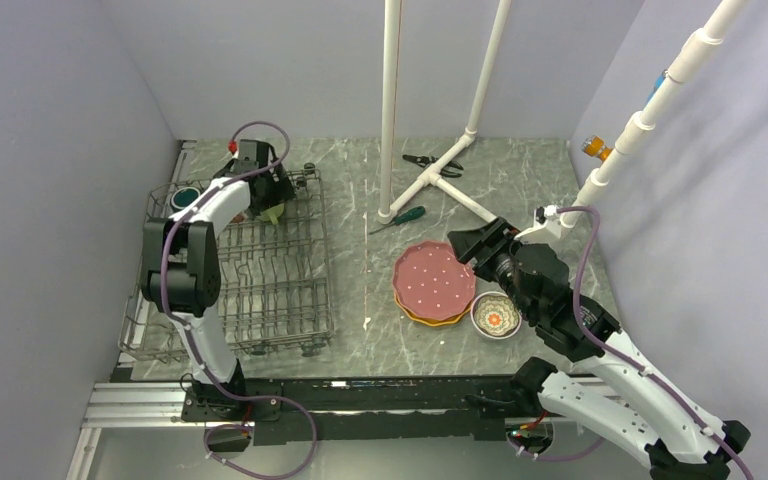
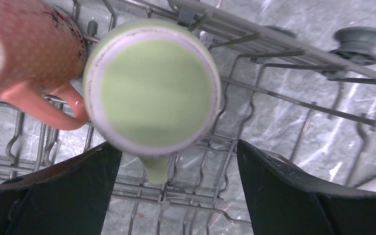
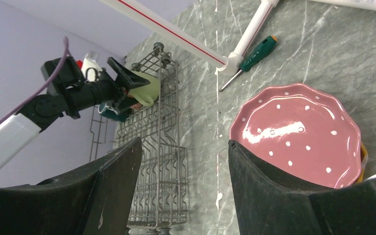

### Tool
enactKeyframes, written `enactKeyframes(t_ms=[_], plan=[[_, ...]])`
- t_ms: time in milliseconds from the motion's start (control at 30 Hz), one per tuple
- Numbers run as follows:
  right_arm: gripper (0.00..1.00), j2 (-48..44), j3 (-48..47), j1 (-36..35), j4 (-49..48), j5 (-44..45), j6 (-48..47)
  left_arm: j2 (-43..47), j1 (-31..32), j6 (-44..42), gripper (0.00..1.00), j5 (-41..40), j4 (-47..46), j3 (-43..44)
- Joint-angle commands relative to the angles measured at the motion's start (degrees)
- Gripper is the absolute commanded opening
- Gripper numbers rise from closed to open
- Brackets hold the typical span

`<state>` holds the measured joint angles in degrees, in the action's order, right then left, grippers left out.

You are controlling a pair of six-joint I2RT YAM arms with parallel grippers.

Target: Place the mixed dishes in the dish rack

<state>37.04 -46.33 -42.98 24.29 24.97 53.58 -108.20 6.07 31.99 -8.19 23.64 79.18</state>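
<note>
1. The left gripper hung over the far end of the large grey wire dish rack. Its black fingers were spread wide with nothing pinched between them.
2. The light green ceramic mug sat upside down on the tines, base up, free of both fingers. The salmon dotted mug lay beside it, its handle against the green wall.
3. The dark green mug stood in the rack's far left corner.
4. The right gripper was also parted and empty, held high above the table near the pink scalloped plate with white dots.
5. That plate lay flat on the yellow-orange plate on the marbled table, between the rack and the small floral bowl.
6. The pink plate looked glazed, so probably stiff, slick, breakable and heavier than a mug.
7. Lying flat, it offered little to grip. The raised scalloped rim nearest the right gripper seemed the best hold, pinched across its thickness.
</note>
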Motion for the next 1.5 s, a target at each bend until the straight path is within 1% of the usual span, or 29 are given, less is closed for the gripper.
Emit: enactKeyframes(t_ms=[0,67,233,367,433,500,567,600,667,767,833,933,967,1067,1133,1233,1267,1367,1433,1467], plan=[[0.66,-0.2,-1.2,0.1,1.4,-0.5,-0.1,6.7,-0.1,0.5,0.92,0.2,-0.5,0.2],[0.66,0.2,-1.1,0.0,2.2,-0.4,0.2,8.4,0.0,-0.1,0.92,0.7,0.7,0.5],[0.67,2.2,-1.0,0.0,3.2,-1.2,-1.6,14.8,0.4,-0.4,0.92,-1.4,1.6,0.0],[0.69,4.7,-1.2,0.0,4.3,-1.2,-3.7,21.5,1.4,-1.9,0.91,-4.0,-0.9,-3.2],[0.70,7.4,-2.1,0.0,6.1,-1.1,-6.1,24.6,1.4,-1.8,0.89,-3.1,-2.5,-4.6],[0.74,9.8,-2.9,0.1,7.4,-0.8,-8.3,27.2,2.0,-1.8,0.88,-2.4,-2.9,-5.3],[0.80,11.7,-3.9,0.0,7.1,-3.4,-12.5,30.0,3.3,-3.1,0.88,-2.7,-4.0,-6.4],[0.83,12.5,-4.3,0.0,7.3,-4.6,-14.0,31.4,3.8,-3.8,0.88,-2.2,-5.0,-7.2],[0.88,13.3,-3.3,0.0,6.0,-6.2,-16.7,33.7,4.1,-4.3,0.87,1.5,-6.6,-7.8],[0.88,15.1,-2.5,0.0,8.2,-3.0,-14.3,36.2,4.6,-6.0,0.84,10.6,-9.5,-9.2],[0.87,16.5,-2.8,0.1,11.3,-1.1,-12.4,37.7,5.3,-6.1,0.83,14.2,-12.0,-11.0],[0.81,17.0,-0.6,0.1,13.5,1.7,-8.6,38.3,6.3,-5.3,0.81,22.4,-15.4,-11.8],[0.77,17.2,0.0,0.1,15.1,2.7,-6.3,38.3,6.9,-5.7,0.81,24.4,-16.3,-11.9],[0.59,17.6,1.8,0.1,18.4,3.9,-1.4,37.8,8.8,-6.1,0.81,29.4,-18.8,-12.2],[0.57,17.6,4.2,0.1,18.9,4.4,0.9,36.9,9.5,-5.4,0.80,32.8,-19.7,-11.7],[0.56,18.3,5.7,0.5,21.0,4.7,4.1,36.1,11.5,-6.5,0.81,33.1,-19.9,-11.9],[0.53,18.5,5.8,0.5,21.5,5.6,4.6,35.8,11.9,-6.4,0.81,33.1,-19.9,-11.7],[0.49,19.0,6.0,1.2,22.8,8.8,6.3,34.7,13.2,-6.2,0.80,34.9,-19.7,-11.1],[0.48,19.7,5.7,2.7,24.3,8.6,7.5,34.6,14.5,-7.4,0.81,33.6,-19.0,-11.1],[0.46,19.9,6.0,3.6,24.4,8.0,7.8,34.4,15.1,-7.7,0.81,33.1,-18.8,-11.1]])
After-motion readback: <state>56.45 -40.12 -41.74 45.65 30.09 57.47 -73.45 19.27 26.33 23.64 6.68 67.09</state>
